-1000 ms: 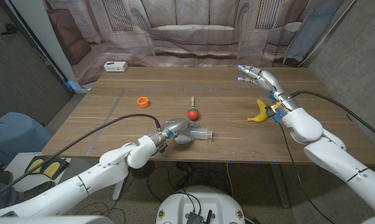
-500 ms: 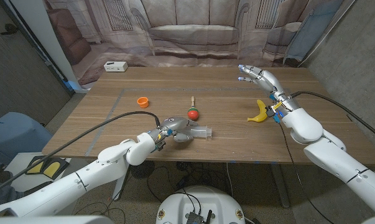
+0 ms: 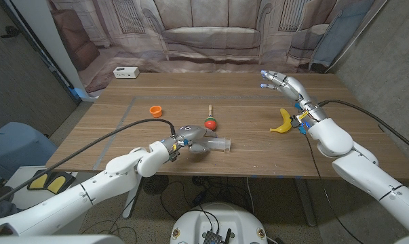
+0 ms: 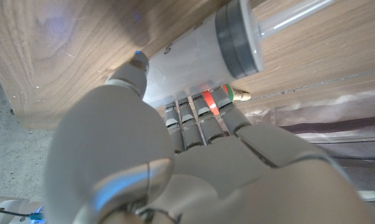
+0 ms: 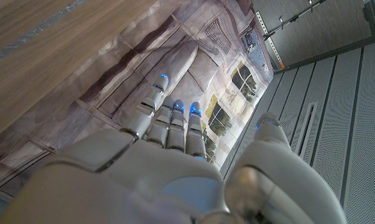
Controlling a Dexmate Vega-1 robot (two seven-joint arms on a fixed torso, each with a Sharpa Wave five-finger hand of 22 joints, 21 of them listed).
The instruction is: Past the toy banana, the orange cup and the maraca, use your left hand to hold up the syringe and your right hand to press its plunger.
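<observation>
A clear syringe (image 3: 220, 144) lies on the wooden table (image 3: 258, 159) near its front edge, plunger end pointing right. My left hand (image 3: 189, 138) is over its left end. In the left wrist view the fingers (image 4: 196, 115) curl over the white barrel (image 4: 187, 53) and the thumb tip touches it, but my left hand (image 4: 175, 162) is opening to let go of the syringe while it lies on the wood. The grey plunger seal (image 4: 238, 37) shows inside the barrel. My right hand (image 3: 279, 82) hangs above the far right of the table, fingers spread and holding nothing, well apart from the syringe; its fingers (image 5: 168, 121) point away.
A maraca (image 3: 209, 124) with a red and green head lies just behind the syringe. An orange cup (image 3: 155, 110) stands to its left. A toy banana (image 3: 283, 123) lies on the right below my right forearm. A white box (image 3: 125, 72) sits at the far left corner.
My left hand has edged forward and opened wider over the syringe's left end. The right hand has barely moved.
</observation>
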